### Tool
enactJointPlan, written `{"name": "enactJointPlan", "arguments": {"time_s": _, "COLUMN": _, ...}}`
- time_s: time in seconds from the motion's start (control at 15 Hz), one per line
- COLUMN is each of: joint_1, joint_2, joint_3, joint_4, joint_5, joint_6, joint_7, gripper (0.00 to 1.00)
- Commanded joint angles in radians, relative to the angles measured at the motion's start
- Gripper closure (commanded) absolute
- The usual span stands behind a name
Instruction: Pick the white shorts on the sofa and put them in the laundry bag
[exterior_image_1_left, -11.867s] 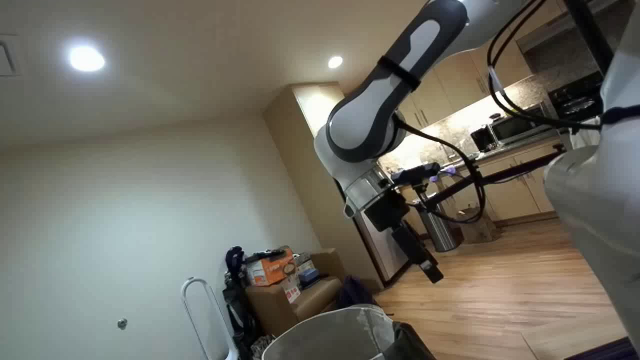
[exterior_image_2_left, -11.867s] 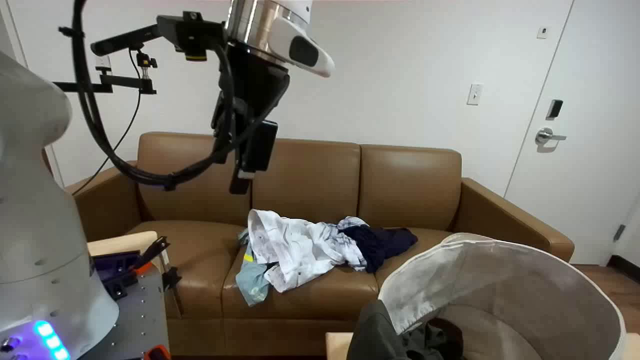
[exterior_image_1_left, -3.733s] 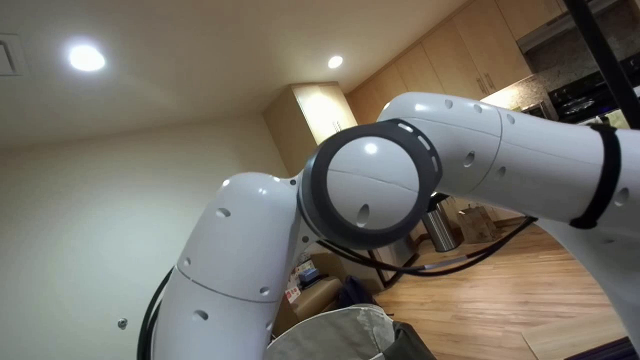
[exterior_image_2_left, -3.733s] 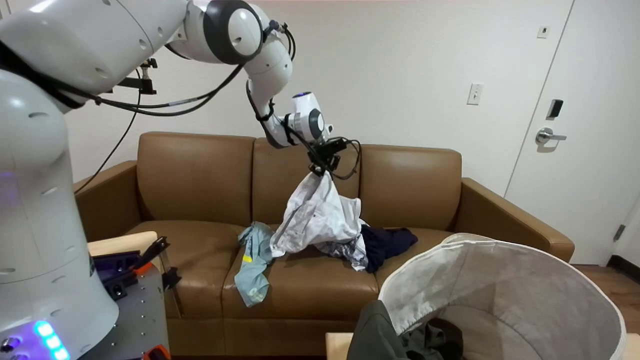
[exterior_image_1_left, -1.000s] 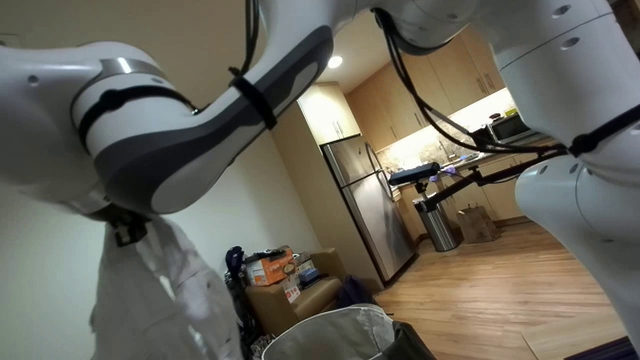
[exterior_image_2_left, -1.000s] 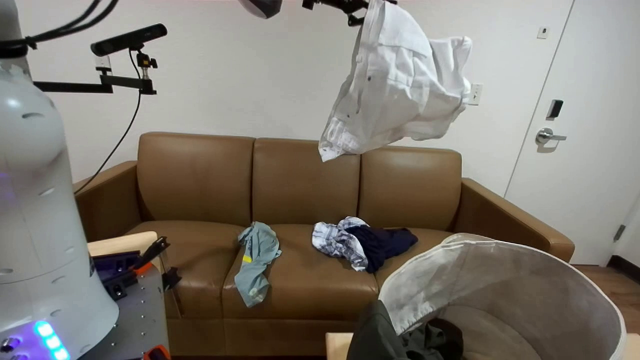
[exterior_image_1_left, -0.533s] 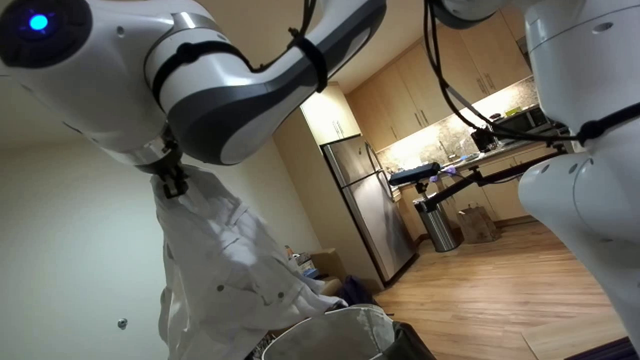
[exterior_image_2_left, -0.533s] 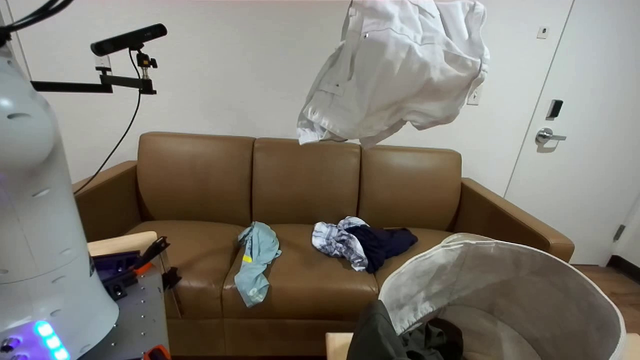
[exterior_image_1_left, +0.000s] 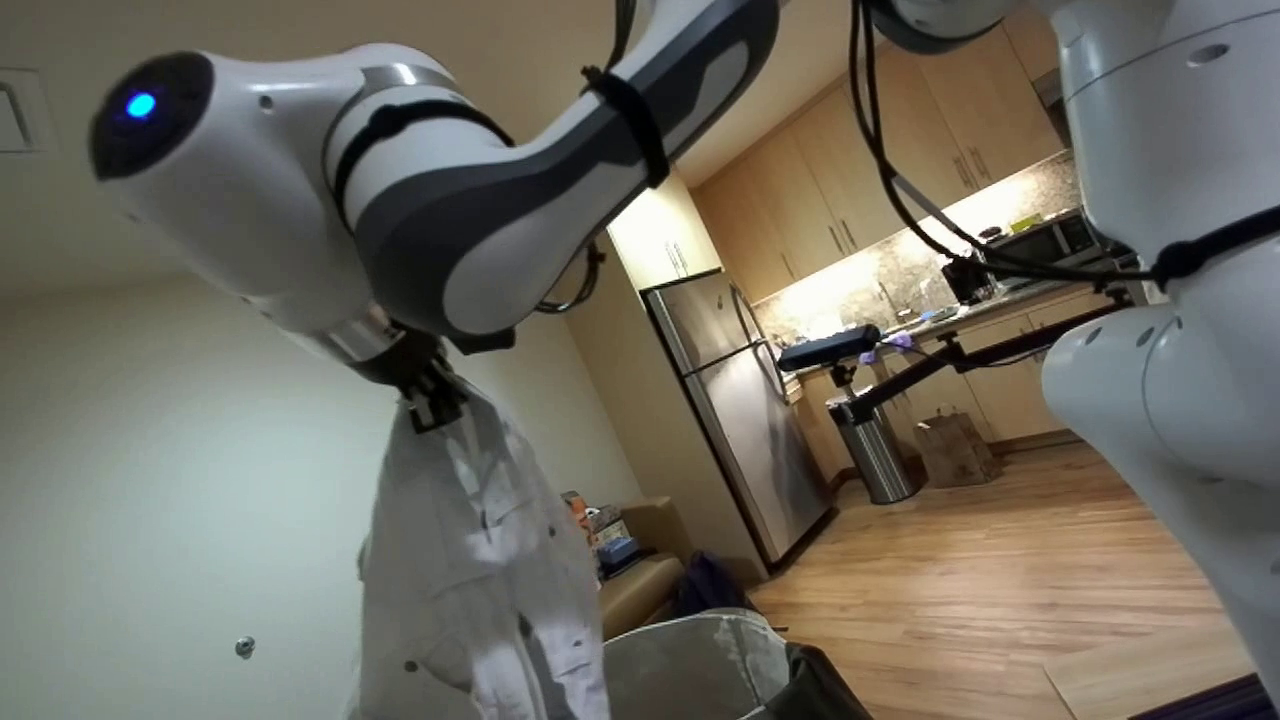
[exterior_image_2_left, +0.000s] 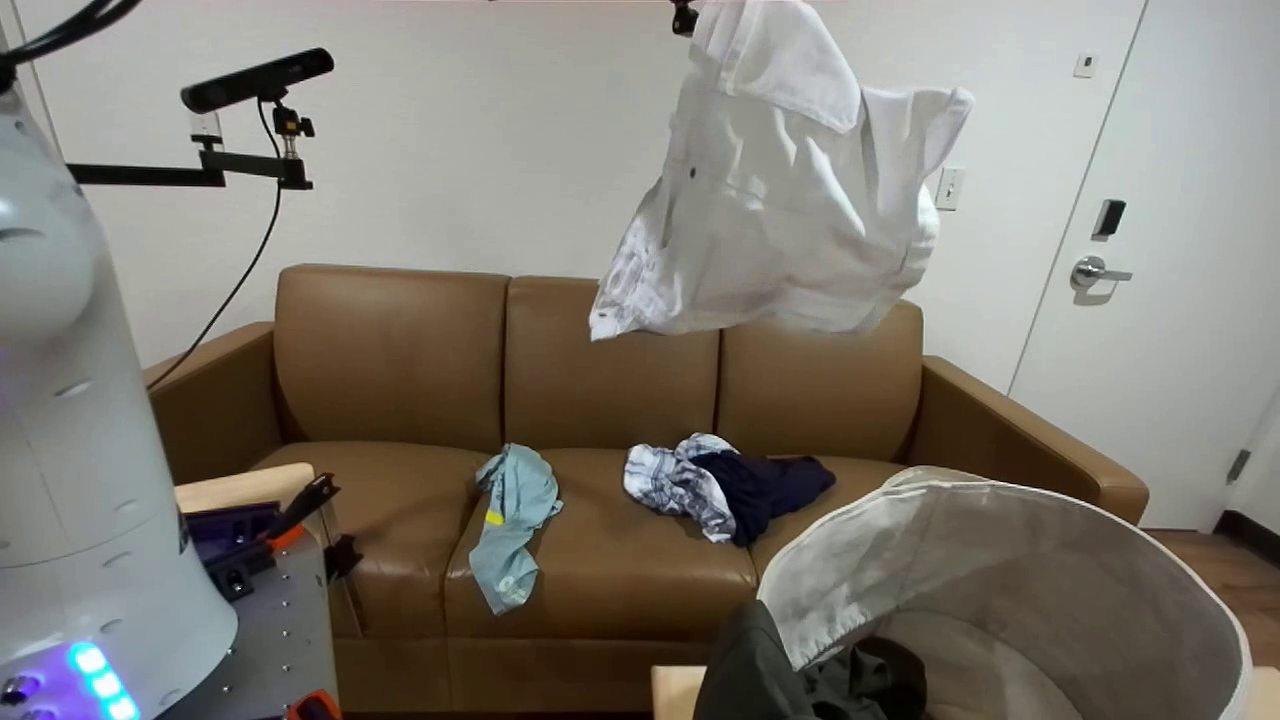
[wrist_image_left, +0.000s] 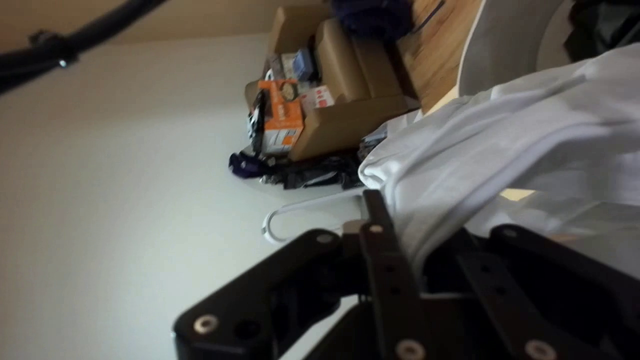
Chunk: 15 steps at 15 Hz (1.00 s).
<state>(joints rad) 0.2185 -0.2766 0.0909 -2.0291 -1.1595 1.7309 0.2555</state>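
The white shorts (exterior_image_2_left: 780, 210) hang in the air, held from above by my gripper (exterior_image_1_left: 435, 405). In the wrist view, the gripper (wrist_image_left: 417, 220) is shut on a fold of the white shorts (wrist_image_left: 500, 135), which trail off to the right. The laundry bag (exterior_image_2_left: 1080, 580), a wide pale bin with a thin rim, stands at the lower right in an exterior view, dark clothing inside it. From another angle the hanging cloth covers the left part of the bag (exterior_image_1_left: 690, 670). The brown sofa (exterior_image_2_left: 390, 520) is behind and below the shorts.
A light blue garment (exterior_image_2_left: 515, 530) lies on the middle sofa cushion. Beside it are a plaid cloth (exterior_image_2_left: 670, 490) and a navy garment (exterior_image_2_left: 770, 490). A camera on a black arm (exterior_image_1_left: 830, 347) juts in near the robot. An armchair (wrist_image_left: 345, 65) carries boxes.
The shorts, earlier in the sofa pile, were gripped and lifted clear. Over the last half second the gripper has moved lower, toward the bag's side, with the shorts swinging below it.
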Motion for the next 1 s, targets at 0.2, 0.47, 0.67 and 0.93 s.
{"name": "enactJointPlan", "arguments": {"time_s": 0.2, "joint_1": -0.126, "joint_2": -0.301, "joint_3": -0.102, "joint_4": -0.247, "joint_5": 0.264, "joint_6": -0.078, "joint_7": -0.021, "gripper": 0.98}}
{"name": "enactJointPlan", "arguments": {"time_s": 0.47, "joint_1": -0.194, "joint_2": -0.433, "joint_3": -0.163, "joint_4": -0.395, "joint_5": 0.412, "joint_6": -0.121, "joint_7": 0.033, "gripper": 0.98}}
{"name": "enactJointPlan", "arguments": {"time_s": 0.67, "joint_1": -0.233, "joint_2": -0.421, "joint_3": -0.158, "joint_4": -0.406, "joint_5": 0.451, "joint_6": -0.100, "joint_7": 0.020, "gripper": 0.98}}
{"name": "enactJointPlan", "arguments": {"time_s": 0.93, "joint_1": -0.244, "joint_2": -0.433, "joint_3": -0.153, "joint_4": -0.432, "joint_5": 0.460, "joint_6": -0.097, "joint_7": 0.025, "gripper": 0.98}}
